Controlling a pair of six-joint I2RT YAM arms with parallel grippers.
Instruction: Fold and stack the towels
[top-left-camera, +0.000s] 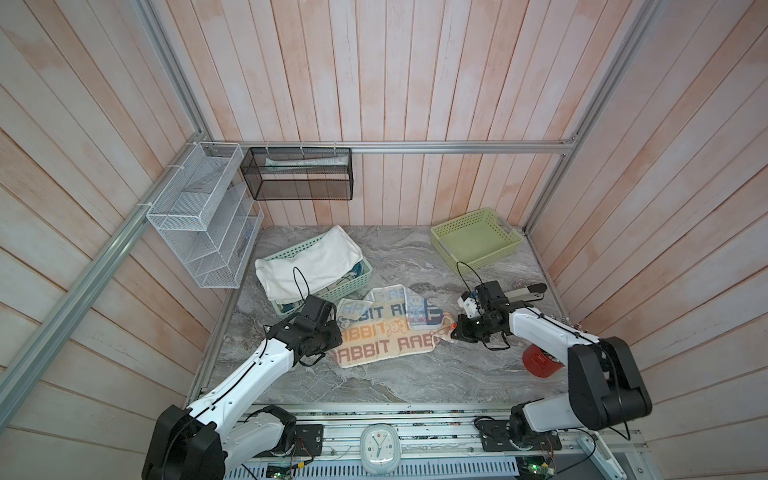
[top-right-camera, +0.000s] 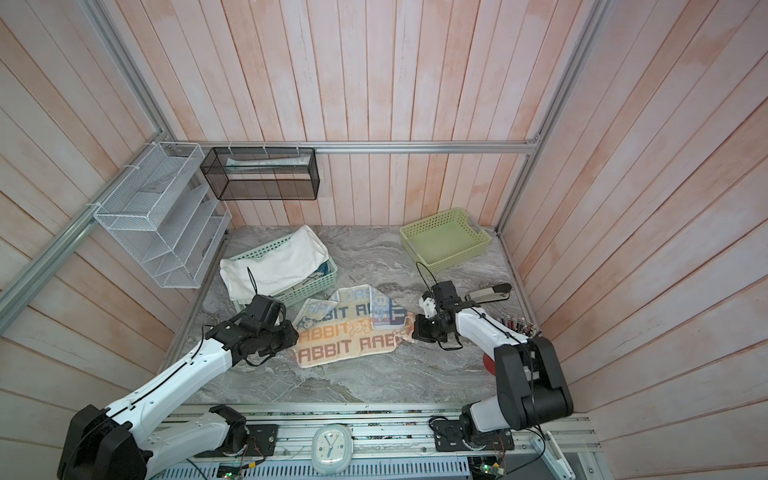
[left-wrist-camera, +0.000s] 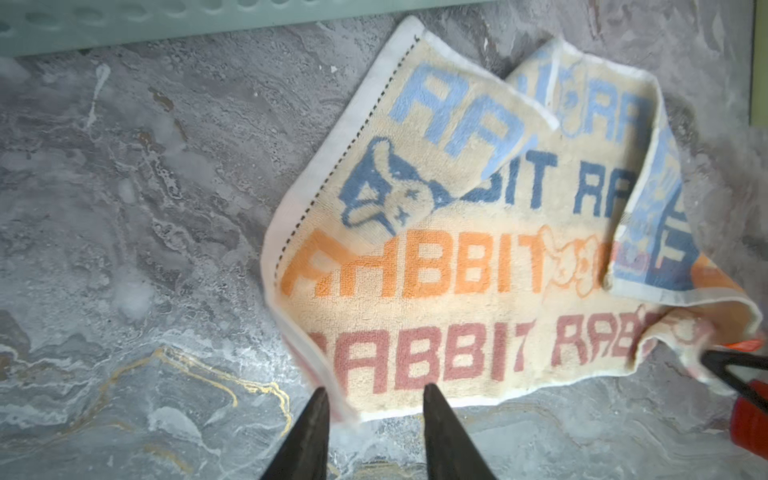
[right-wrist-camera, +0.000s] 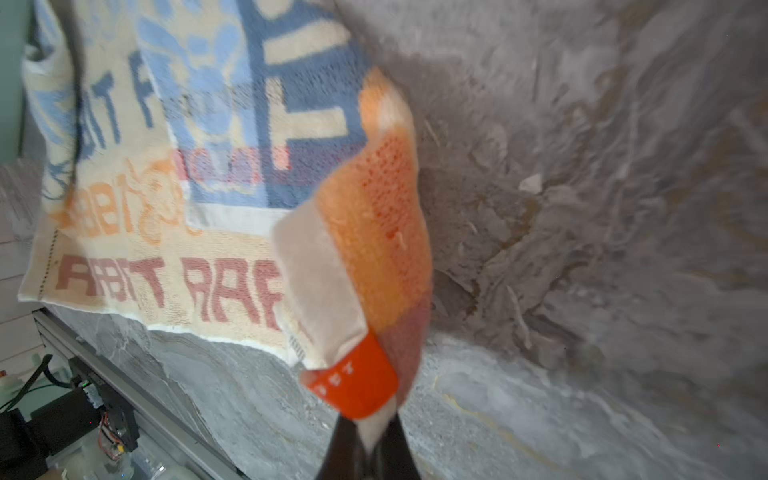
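Observation:
The striped towel (top-left-camera: 390, 328) (top-right-camera: 353, 330) lettered "RABBIT" lies rumpled mid-table, its far edge folded over. My right gripper (top-left-camera: 451, 334) (right-wrist-camera: 368, 424) is shut on the towel's right corner, just behind an orange tag (right-wrist-camera: 357, 378), and lifts that corner slightly. At the towel's near-left corner my left gripper (top-left-camera: 334, 338) (left-wrist-camera: 374, 392) stands open. That corner (left-wrist-camera: 345, 407) shows blurred beside one finger, not clamped. A white towel (top-left-camera: 307, 262) (top-right-camera: 274, 262) drapes over the teal basket (top-left-camera: 355, 291), hiding most of what is inside.
A yellow-green basket (top-left-camera: 494, 257) holding nothing sits at the back right. A grey-black tool (top-left-camera: 528, 291) and a red object (top-left-camera: 540, 361) lie by the right arm. Wire racks (top-left-camera: 203, 216) hang on the left wall. A clock (top-left-camera: 379, 446) sits at the front rail.

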